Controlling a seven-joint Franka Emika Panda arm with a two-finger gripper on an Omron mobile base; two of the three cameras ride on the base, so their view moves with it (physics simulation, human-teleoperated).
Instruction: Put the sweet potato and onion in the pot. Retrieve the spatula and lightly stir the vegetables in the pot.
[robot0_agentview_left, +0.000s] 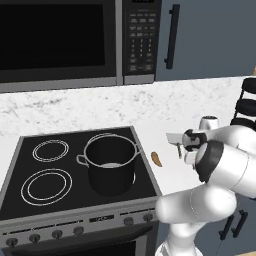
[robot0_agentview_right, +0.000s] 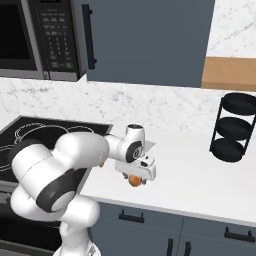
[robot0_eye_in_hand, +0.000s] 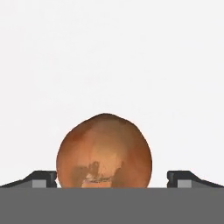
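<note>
Between the wide-spread tips of the hand (robot0_eye_in_hand: 112, 179) sits the onion (robot0_eye_in_hand: 104, 151), a round orange-brown bulb on the white counter (robot0_agentview_right: 200, 175); nothing is gripped yet, and gaps show on both sides. A good grasp probably means sinking lower so the pads meet the bulb at its widest, then closing gently so it cannot squirt out. Farther left, the sweet potato (robot0_agentview_left: 157, 159) lies just beside the stove, near the pot (robot0_agentview_left: 110, 165) on the right front burner.

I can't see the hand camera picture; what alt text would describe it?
A round, orange-brown onion sits on a white counter, centred between the two dark tips of the robot's open claw. The tips stand apart from the onion on either side.
</note>
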